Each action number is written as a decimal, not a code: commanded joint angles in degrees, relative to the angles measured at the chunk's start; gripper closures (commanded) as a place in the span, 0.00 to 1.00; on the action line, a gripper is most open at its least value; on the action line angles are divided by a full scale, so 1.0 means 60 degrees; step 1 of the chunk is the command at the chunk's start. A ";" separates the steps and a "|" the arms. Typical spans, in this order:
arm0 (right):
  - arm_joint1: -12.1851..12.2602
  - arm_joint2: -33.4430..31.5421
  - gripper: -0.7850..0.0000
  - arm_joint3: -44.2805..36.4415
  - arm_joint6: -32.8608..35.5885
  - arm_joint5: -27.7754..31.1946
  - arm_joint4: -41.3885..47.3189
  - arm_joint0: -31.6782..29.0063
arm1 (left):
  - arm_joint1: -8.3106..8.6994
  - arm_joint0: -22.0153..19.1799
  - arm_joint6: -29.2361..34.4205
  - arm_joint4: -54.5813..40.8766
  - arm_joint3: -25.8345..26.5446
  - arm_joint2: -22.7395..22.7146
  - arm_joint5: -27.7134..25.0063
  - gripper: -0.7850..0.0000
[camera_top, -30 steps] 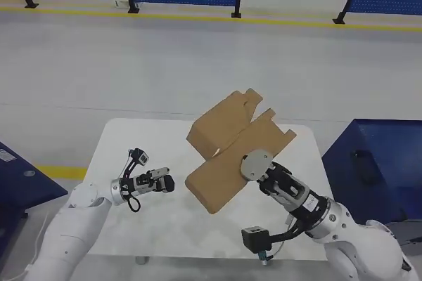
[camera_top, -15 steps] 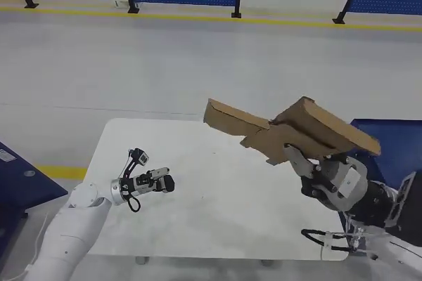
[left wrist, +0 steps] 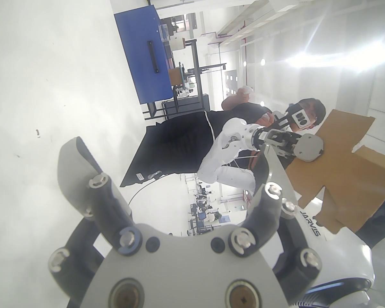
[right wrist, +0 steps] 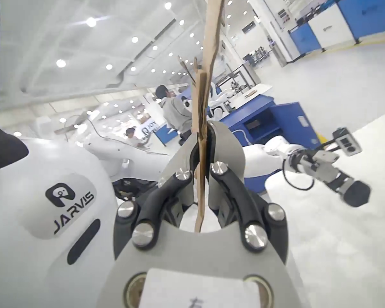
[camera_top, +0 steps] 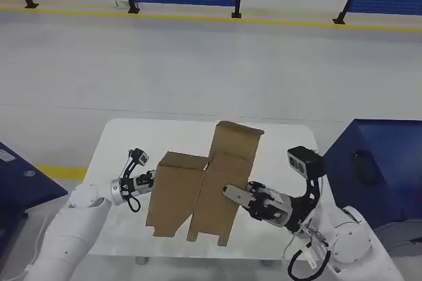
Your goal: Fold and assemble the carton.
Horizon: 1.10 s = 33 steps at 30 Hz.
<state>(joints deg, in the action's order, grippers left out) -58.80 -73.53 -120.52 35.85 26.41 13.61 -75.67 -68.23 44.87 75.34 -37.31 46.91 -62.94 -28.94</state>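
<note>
Fingers [left wrist: 80,161] spread wide, the left gripper [left wrist: 171,161] is hovering by the worktop's [camera_top: 126,140] left edge; beside it the carton [camera_top: 197,190] is standing upright over the middle; the right gripper [right wrist: 200,149] is pinching its right side.

Carton [camera_top: 200,186] hangs over the middle of the surface [camera_top: 119,140], its long axis running up and down. Right gripper [camera_top: 230,191] is clamped on the carton's right edge, about midway along. Left gripper [camera_top: 145,180] sits just left of the carton, over the surface's left part and apart from the cardboard. A cabinet [camera_top: 380,168] stands on the floor right of the surface.
</note>
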 commanded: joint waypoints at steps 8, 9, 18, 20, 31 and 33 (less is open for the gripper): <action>-0.0106 0.0486 1.00 0.0594 -0.0068 0.0085 0.1499 -0.0241 | 0.0000 0.0000 0.0000 0.0000 0.0000 0.0000 0.0000 0.00; -0.0109 0.0466 1.00 0.0616 -0.0019 0.0113 0.1504 -0.0232 | 0.0000 0.0000 0.0000 0.0000 0.0000 0.0000 0.0000 0.00; -0.0116 0.0440 1.00 0.0510 0.0214 0.0346 0.1449 -0.0162 | 0.0000 0.0000 0.0000 0.0000 0.0000 0.0000 0.0000 0.00; -0.0116 0.0440 1.00 0.0510 0.0214 0.0346 0.1449 -0.0162 | 0.0000 0.0000 0.0000 0.0000 0.0000 0.0000 0.0000 0.00; -0.0290 0.0553 1.00 -0.0077 0.0095 -0.0727 0.8396 -0.0305 | 0.0000 0.0000 0.0000 0.0000 0.0000 0.0000 0.0000 0.00; -0.0342 0.0431 1.00 0.0174 0.0364 -0.1511 1.0633 -0.0226 | 0.0000 0.0000 0.0000 0.0000 0.0000 0.0000 0.0000 0.00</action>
<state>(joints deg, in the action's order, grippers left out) -60.71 -70.57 -120.32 37.26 20.15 63.12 -77.22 -68.23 44.87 75.34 -37.31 46.91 -62.94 -28.94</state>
